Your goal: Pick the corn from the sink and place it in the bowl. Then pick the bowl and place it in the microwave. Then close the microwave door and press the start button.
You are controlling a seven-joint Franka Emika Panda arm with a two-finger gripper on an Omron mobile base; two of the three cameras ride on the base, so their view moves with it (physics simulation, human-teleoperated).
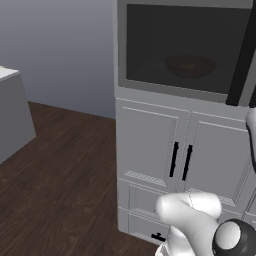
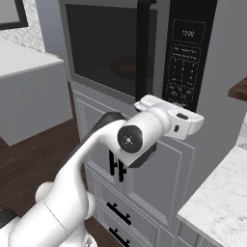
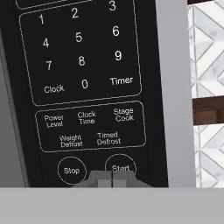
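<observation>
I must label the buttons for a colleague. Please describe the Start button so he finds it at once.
On the microwave, look at the black keypad panel right of the door. Two round buttons sit on its bottom row; Start is the right one, beside Stop.

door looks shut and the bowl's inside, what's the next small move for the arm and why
Probably a short push straight forward onto the Start button. The hand view shows the gripper, jaws shut together, lined up just below that button on the microwave keypad. The microwave door looks closed with the bowl dimly visible behind its window, so only the press seems left.
</observation>
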